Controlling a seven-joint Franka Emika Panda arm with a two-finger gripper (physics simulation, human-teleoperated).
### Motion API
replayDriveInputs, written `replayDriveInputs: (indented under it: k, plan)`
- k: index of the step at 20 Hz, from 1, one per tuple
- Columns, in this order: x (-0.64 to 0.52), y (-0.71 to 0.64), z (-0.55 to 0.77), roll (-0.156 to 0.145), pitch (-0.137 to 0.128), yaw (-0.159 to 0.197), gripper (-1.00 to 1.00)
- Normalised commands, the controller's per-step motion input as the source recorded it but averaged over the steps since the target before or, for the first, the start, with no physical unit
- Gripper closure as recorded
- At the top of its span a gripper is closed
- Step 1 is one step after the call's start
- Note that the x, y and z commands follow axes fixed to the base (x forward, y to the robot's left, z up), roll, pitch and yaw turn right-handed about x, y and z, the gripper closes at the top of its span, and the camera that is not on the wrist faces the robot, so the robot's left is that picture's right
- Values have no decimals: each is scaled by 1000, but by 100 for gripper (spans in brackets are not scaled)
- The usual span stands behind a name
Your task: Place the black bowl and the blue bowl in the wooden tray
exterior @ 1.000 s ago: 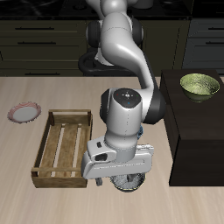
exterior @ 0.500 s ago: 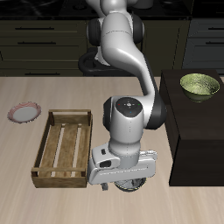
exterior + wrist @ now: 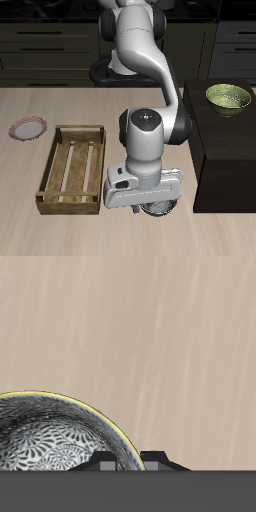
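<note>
The black bowl [image 3: 160, 209] is held by its rim near the table's front edge, beside the wooden tray [image 3: 72, 168], and is mostly covered by my hand. In the wrist view its mottled grey-white inside [image 3: 50, 441] fills one side. My gripper [image 3: 125, 459] is low over the bowl, and its two fingertips [image 3: 100, 462] stand either side of the rim with a gap between them. It looks closed on the rim. In the exterior view a finger shows below the hand, at the bowl's left side. The tray is empty. The blue bowl does not show; the arm may hide it.
A yellow-green bowl [image 3: 228, 98] stands on a dark raised block [image 3: 225, 160] close beside my arm. A small pink plate [image 3: 27, 128] lies beyond the tray's far corner. Dark cabinets run along the back.
My hand has come down and a little toward the table's front edge, onto the black bowl. The bowl has moved to the right; the tray has not moved.
</note>
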Motion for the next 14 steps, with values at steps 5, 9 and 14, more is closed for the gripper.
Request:
replayDriveInputs:
  k: [5,9,14]
  plan:
    - [-40,24,35,17,-10,-32,100]
    - [-76,16,168,12,-29,-16,100]
    - [-135,8,389,5,-50,-13,100]
